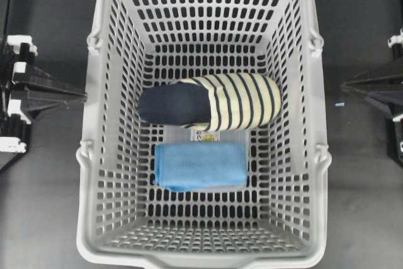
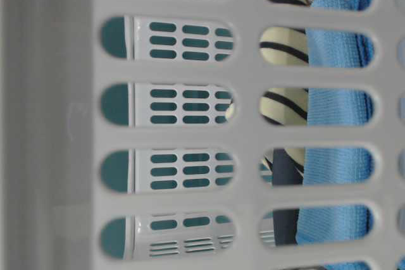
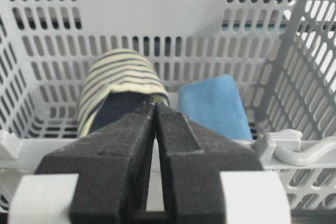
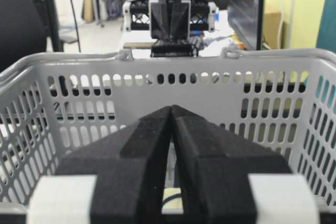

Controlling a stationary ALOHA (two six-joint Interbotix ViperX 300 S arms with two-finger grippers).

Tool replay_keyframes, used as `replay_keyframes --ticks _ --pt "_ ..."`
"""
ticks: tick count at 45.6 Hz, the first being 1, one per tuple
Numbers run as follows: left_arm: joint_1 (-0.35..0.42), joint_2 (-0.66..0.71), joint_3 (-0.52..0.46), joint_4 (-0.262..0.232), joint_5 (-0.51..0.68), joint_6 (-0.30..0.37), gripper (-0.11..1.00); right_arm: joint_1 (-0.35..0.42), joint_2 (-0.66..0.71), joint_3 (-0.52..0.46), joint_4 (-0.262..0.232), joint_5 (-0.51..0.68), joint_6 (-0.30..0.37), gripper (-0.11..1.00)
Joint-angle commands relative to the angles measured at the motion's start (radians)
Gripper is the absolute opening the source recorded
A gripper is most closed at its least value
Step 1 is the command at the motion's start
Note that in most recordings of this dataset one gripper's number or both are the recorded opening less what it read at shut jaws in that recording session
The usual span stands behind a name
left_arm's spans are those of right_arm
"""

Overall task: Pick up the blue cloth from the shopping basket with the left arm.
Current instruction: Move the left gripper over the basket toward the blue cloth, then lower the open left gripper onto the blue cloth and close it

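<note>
The blue cloth (image 1: 200, 165) lies folded flat on the floor of the grey shopping basket (image 1: 91, 155), in its near half. It also shows in the left wrist view (image 3: 212, 106) and through the wall slots in the table-level view (image 2: 335, 169). My left gripper (image 1: 82, 97) is shut and empty, outside the basket's left wall, tips pointing at it (image 3: 155, 106) just above the rim (image 3: 31, 145). My right gripper (image 1: 345, 85) is shut and empty outside the right wall (image 4: 171, 107).
A navy and cream-striped fabric item (image 1: 211, 101) lies across the basket's middle, just behind the cloth, with a small white label (image 1: 204, 135) between them. It also shows in the left wrist view (image 3: 118, 80). The basket's tall slotted walls (image 4: 210, 66) stand between both grippers and the cloth.
</note>
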Motion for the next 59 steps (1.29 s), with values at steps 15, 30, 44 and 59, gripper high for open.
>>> replay_keyframes --ticks 15,30,44,59 --pt "-0.038 0.109 -0.364 0.040 0.428 -0.040 0.00 -0.005 0.009 -0.029 0.005 -0.008 0.005 0.01" --pt "-0.058 0.419 -0.686 0.041 0.842 -0.026 0.00 -0.029 0.006 -0.031 0.005 -0.006 0.006 0.01" --pt "-0.078 0.667 -0.904 0.040 0.976 -0.034 0.00 -0.041 0.005 -0.046 0.025 -0.015 0.031 0.68" --pt "-0.100 0.844 -1.017 0.041 1.063 -0.061 0.49 -0.041 0.000 -0.048 0.023 -0.021 0.038 0.78"
